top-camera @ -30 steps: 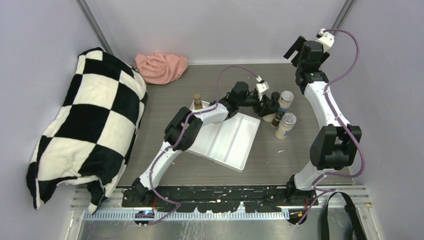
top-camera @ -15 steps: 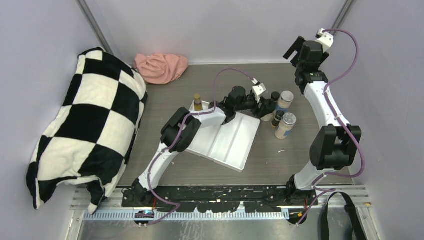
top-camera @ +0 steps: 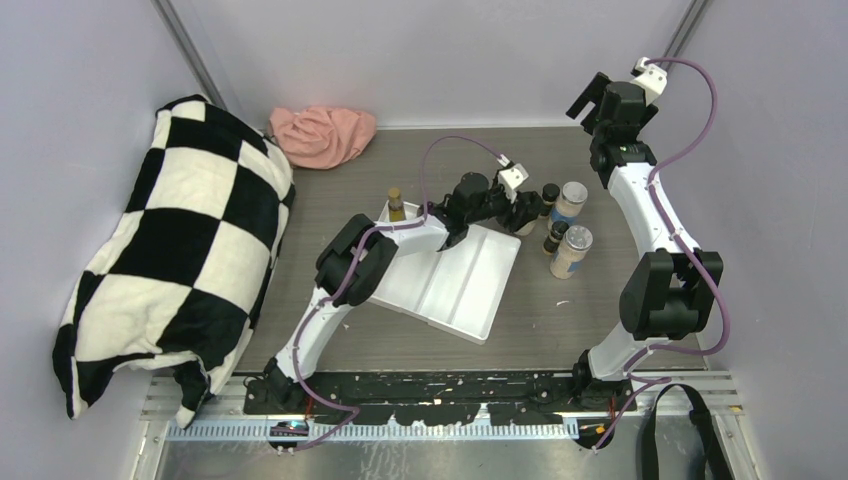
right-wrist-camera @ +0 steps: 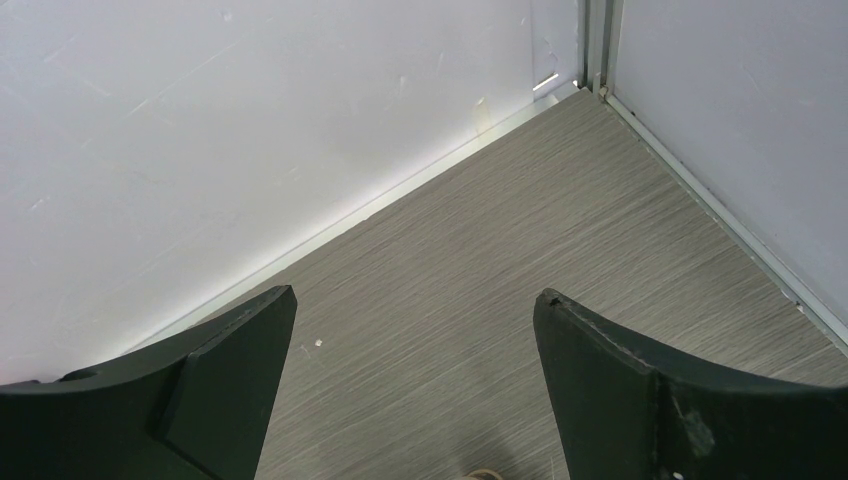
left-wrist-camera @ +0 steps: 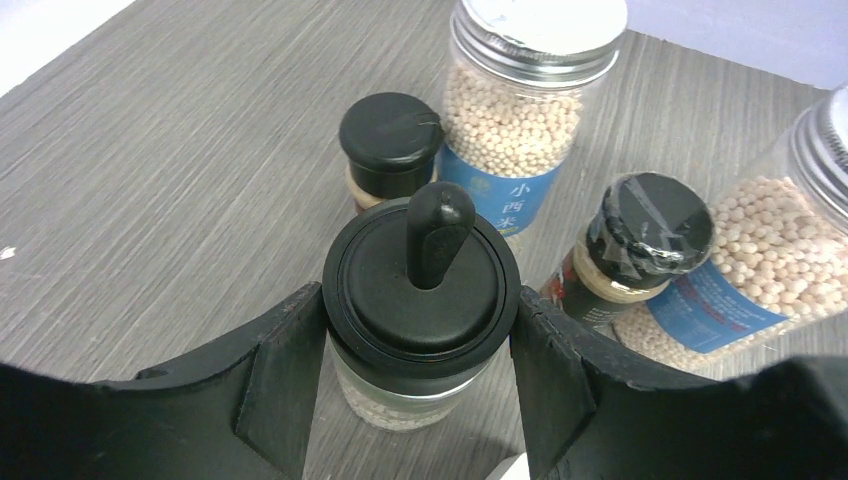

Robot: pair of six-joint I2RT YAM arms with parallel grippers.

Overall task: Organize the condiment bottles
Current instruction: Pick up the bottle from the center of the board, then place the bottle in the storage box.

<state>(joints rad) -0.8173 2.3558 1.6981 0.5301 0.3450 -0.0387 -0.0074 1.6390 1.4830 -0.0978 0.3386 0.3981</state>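
My left gripper [left-wrist-camera: 418, 375] is shut on a black-lidded beige jar [left-wrist-camera: 420, 270], with both fingers pressed against the lid. In the top view the left gripper [top-camera: 526, 212] sits beside the white tray's [top-camera: 455, 285] right corner. Just beyond stand a small black-capped jar [left-wrist-camera: 390, 140], a clear silver-lidded shaker [left-wrist-camera: 525, 90], a tiny dark bottle [left-wrist-camera: 640, 240] and a second shaker [left-wrist-camera: 790, 230]. A slim yellow brown-capped bottle [top-camera: 396, 204] stands at the tray's back left corner. My right gripper [top-camera: 592, 100] is raised at the back right, open and empty [right-wrist-camera: 415, 330].
A checkered pillow [top-camera: 170, 250] fills the left side. A pink cloth [top-camera: 322, 135] lies at the back wall. The right gripper hovers over bare table near the back right wall corner [right-wrist-camera: 590, 85].
My left arm has drawn slightly back and to the left with the black-lidded jar still between its fingers. The right arm has not moved.
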